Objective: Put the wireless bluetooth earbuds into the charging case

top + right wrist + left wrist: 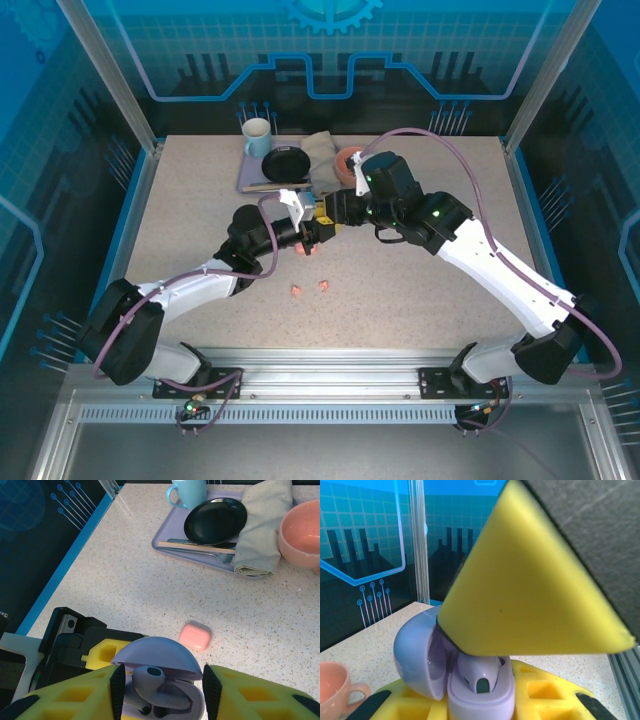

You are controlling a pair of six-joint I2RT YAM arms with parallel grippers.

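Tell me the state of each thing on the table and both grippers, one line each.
left gripper: shut on the lilac case
right gripper: fingers either side of the case, grip unclear
lilac case: lid open
lilac earbud: resting in the open case
pink case: closed, lying on the table
coral earbuds: two, loose on the table
blue mug: upright on the tray

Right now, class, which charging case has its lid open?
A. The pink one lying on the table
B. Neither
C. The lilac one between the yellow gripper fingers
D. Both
C: the lilac charging case has its lid swung up, with a lilac earbud sitting in it, while the pink charging case lies shut on the table.
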